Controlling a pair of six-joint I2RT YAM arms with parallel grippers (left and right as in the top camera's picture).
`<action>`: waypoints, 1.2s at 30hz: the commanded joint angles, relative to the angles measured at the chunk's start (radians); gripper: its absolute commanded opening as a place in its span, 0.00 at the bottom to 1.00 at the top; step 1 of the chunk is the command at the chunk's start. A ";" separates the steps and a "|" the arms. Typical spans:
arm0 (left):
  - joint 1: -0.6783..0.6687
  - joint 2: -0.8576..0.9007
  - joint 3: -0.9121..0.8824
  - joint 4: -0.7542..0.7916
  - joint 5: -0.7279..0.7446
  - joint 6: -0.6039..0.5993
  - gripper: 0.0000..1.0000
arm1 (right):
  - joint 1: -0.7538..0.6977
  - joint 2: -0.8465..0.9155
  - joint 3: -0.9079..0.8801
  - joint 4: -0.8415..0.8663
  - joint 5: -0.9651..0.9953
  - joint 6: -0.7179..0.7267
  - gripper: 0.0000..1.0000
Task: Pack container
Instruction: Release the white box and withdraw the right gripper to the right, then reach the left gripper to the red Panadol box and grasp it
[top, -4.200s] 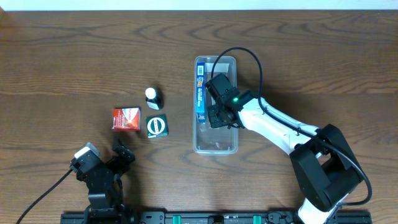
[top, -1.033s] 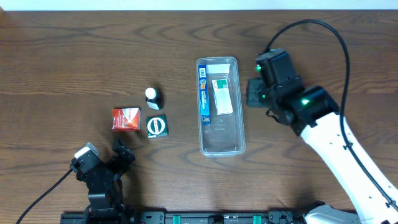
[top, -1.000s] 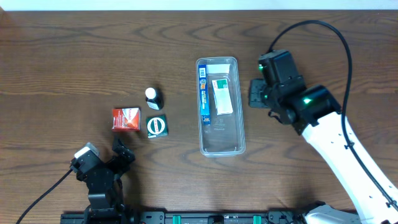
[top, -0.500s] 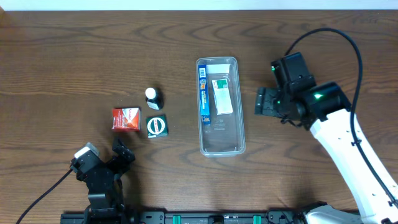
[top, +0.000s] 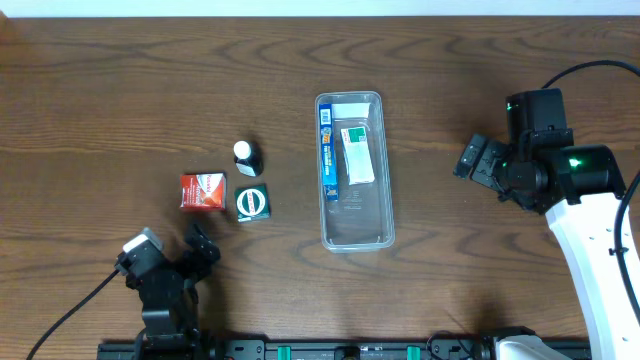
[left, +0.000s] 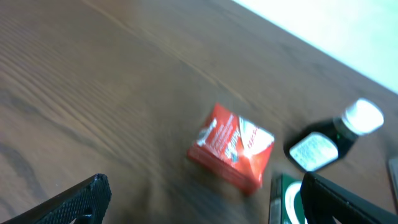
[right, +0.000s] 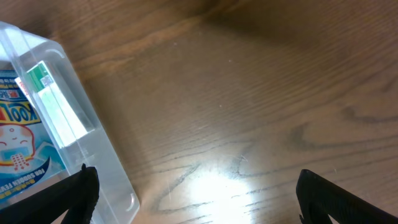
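Container (top: 356, 222): centre frame on counter (top: 100, 100), long axis top-to-bottom; narrow blue box (top: 323, 140) along its left wall, white-green pack (top: 356, 155) beside it in upper half.
Right gripper (top: 478, 160): right of frame, well apart from container; jaws spread, nothing betw. them.
Left gripper (top: 200, 245): lower left; jaws spread, empty.
Left of centre: red box (top: 202, 190), green box (top: 253, 202), dark bottle (top: 246, 157) w/ white cap, close together.
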 joint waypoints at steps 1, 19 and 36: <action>0.007 0.100 0.121 -0.021 0.039 0.056 0.98 | -0.009 -0.007 -0.006 -0.011 0.014 0.013 0.99; 0.008 1.036 0.912 -0.183 0.003 0.094 0.98 | -0.009 -0.007 -0.006 -0.033 0.014 0.013 0.99; 0.008 1.135 0.911 -0.222 -0.008 0.108 0.98 | -0.009 -0.007 -0.006 -0.033 0.014 0.013 0.99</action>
